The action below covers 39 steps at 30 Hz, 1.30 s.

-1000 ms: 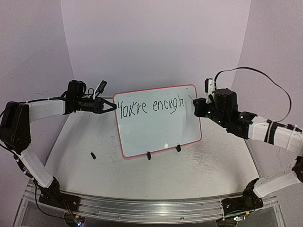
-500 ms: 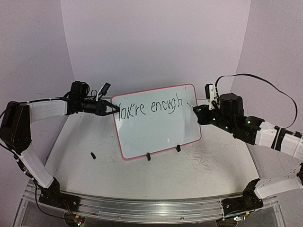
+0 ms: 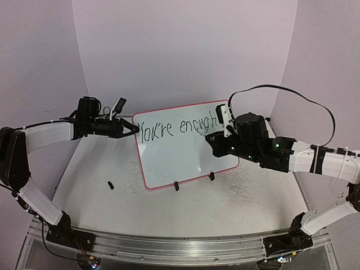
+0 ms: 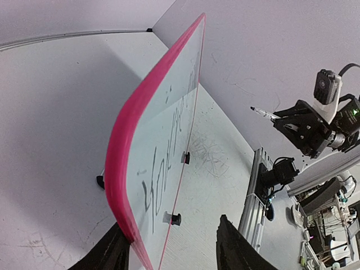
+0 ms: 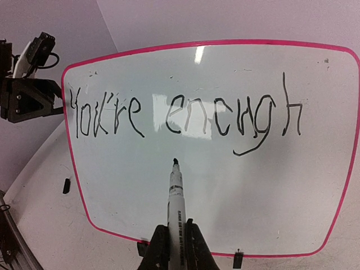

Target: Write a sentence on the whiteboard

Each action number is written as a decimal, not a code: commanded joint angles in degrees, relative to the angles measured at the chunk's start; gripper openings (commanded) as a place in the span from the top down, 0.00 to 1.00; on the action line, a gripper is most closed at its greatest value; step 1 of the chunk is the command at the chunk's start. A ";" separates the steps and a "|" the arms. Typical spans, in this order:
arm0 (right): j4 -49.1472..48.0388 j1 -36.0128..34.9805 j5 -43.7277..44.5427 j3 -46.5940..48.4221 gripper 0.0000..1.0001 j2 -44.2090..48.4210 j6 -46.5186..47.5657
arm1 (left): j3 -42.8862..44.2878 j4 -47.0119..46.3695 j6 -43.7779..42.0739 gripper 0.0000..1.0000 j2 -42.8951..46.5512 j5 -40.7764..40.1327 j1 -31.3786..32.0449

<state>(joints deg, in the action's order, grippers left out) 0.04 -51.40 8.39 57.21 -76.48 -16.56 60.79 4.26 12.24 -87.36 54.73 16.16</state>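
1 whiteboard (image 3: 185,157), pink-rimmed; 1 black sentence (image 5: 185,115), "You're enough"; R claw (image 5: 175,243) clenched on 1 marker (image 5: 176,202); L claw (image 3: 134,128) released.

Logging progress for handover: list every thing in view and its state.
whiteboard, standing on its feet.
sentence, only "You're enough" written.
marker, uncapped, tip off the board.
left end effector, open astride the board's left edge.
right end effector, shut on marker.

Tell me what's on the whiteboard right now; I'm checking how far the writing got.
The whiteboard carries one line of the sentence, "You're enough", across its upper half. Below is bare, except a strip hidden behind the marker in the right gripper.
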 commanded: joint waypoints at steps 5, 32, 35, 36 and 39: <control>-2.81 -0.59 -1.46 4.84 1.00 -4.24 0.29 | -7.87 -11.53 8.33 0.62 3.72 -0.96 -0.32; -6.38 -4.21 -6.65 10.62 1.00 -14.07 -0.65 | -7.23 -12.96 4.36 0.93 0.90 -1.91 2.21; -6.38 -4.39 -6.54 10.77 1.00 -14.38 -0.64 | -7.40 -12.88 3.74 0.95 1.24 -2.40 2.21; -6.38 -4.41 -6.50 10.90 1.00 -14.54 -0.58 | -7.33 -12.82 3.55 0.96 1.30 -2.50 2.23; -6.27 -4.64 -6.50 11.59 1.00 -15.26 -0.29 | -7.42 -12.72 3.21 0.98 1.49 -2.69 2.30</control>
<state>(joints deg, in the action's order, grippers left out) -3.87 -55.46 1.97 65.76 -90.36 -16.75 52.25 -7.10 16.31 -86.43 51.77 17.74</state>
